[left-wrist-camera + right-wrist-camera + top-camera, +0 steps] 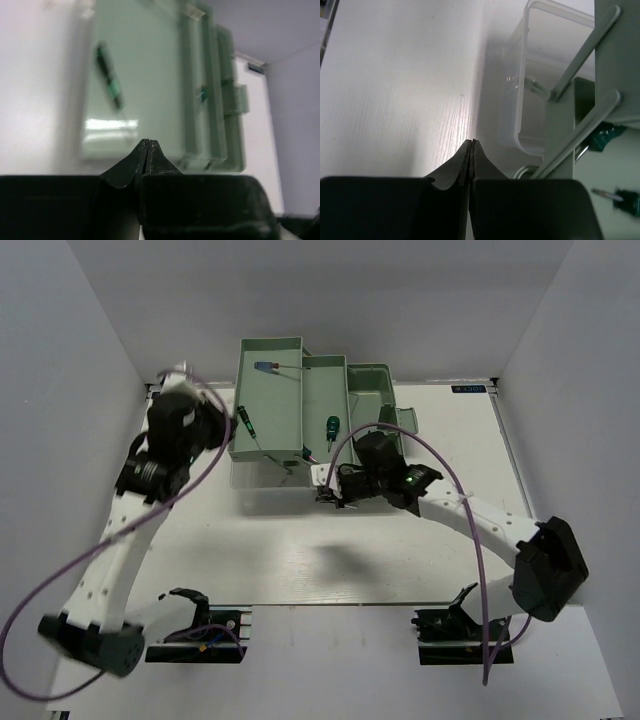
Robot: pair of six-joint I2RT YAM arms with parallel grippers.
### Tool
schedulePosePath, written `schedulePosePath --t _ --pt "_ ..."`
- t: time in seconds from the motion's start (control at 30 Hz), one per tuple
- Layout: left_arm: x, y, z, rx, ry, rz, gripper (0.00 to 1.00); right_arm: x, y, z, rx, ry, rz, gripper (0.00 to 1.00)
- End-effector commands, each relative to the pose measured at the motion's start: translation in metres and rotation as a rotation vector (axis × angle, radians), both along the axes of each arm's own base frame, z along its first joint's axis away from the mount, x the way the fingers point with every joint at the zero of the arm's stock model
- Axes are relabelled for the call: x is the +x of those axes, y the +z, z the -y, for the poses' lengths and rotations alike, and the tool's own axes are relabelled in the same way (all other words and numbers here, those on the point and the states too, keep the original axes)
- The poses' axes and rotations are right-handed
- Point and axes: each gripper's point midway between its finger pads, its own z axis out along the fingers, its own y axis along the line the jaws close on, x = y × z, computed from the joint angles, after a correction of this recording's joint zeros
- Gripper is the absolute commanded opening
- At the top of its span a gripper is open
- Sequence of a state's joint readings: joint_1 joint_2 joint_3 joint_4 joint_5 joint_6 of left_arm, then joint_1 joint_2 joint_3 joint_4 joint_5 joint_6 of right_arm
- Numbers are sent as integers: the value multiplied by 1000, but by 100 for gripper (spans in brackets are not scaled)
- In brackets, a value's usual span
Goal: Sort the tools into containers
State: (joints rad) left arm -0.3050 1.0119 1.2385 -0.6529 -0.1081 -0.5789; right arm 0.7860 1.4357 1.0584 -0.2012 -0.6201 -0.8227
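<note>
Toolbox (303,400), pale mint green and folded out, sits on the white desk (300,550) with two robot arms reaching toward it. Off the toolbox's left side, the left end effector (148,145) hangs above the desk with its fingertips pressed together and nothing between them. The toolbox's left tray (275,410) holds a black-handled screwdriver (246,423) with a green band, lying along its left wall, and a blue-handled screwdriver (265,366) across its far end. A clear open bin stands on the desk against the near edge of that tray. In the toolbox's middle tray (325,390), a stubby green-handled screwdriver (331,426) rests toward the near end. Just off the toolbox's near edge, below the middle tray, the right end effector (471,144) hovers over bare desk, its fingertips likewise closed tight and gripping nothing. The deeper base (375,410) forms the toolbox's right end; what it holds cannot be made out.
</note>
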Motion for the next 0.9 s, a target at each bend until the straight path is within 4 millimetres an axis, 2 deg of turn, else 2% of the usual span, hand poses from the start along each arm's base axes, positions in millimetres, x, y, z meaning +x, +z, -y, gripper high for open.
schedulePosePath --t 0.0,0.03,0.07,0.13,0.17,0.2,0.23,0.27,0.3,0.33,0.4,0.43,0.5,0.53,0.57,0.6,0.67,0.7,0.83,0.87 --pt "56 68 42 -52 -150 185 14 -8 0 19 -29 -79 -50 0" --pt "72 82 52 -70 -175 236 17 -8 3 24 -27 -109 -46 0" --pt "98 82 71 -96 -228 228 23 -7 6 30 -26 -134 -35 0" --pt "129 85 91 -138 -269 236 25 -15 -6 43 -49 -160 -45 0" --pt "139 110 103 -166 -319 279 26 -13 2 49 -34 -186 -17 0" --pt "156 108 111 -169 -334 275 28 -16 -5 54 -46 -196 -28 0" --pt "188 66 128 -177 -358 183 28 -20 -12 58 -56 -201 -40 0" --pt "201 90 132 -194 -360 235 28 -22 -8 65 -42 -216 -25 0" --pt "215 85 136 -193 -359 225 28 -21 -11 70 -48 -232 -20 0" --pt "240 72 143 -189 -349 209 28 -23 -15 75 -56 -242 -27 0" --pt "261 65 145 -191 -320 210 28 -25 -14 84 -50 -263 -12 0" --pt "269 69 145 -192 -310 234 28 -29 -20 89 -60 -271 -15 0" --pt "287 53 142 -213 -279 227 28 -28 -19 96 -56 -291 -10 0" --pt "291 56 136 -220 -257 240 28 -31 -24 100 -66 -295 -17 0" --pt "296 44 137 -217 -255 223 28 -32 -24 102 -63 -300 -16 0" --pt "297 44 135 -215 -243 225 30 -32 -22 104 -55 -308 -12 0" --pt "304 29 138 -220 -240 205 30 -30 -25 107 -58 -323 -14 0" --pt "304 29 138 -220 -240 205 30 -30 -26 110 -61 -334 -24 0" --pt "304 3 137 -199 -236 133 30 -26 -25 113 -52 -355 -22 0" --pt "300 4 136 -187 -238 125 30 -25 -25 112 -50 -355 -22 0"
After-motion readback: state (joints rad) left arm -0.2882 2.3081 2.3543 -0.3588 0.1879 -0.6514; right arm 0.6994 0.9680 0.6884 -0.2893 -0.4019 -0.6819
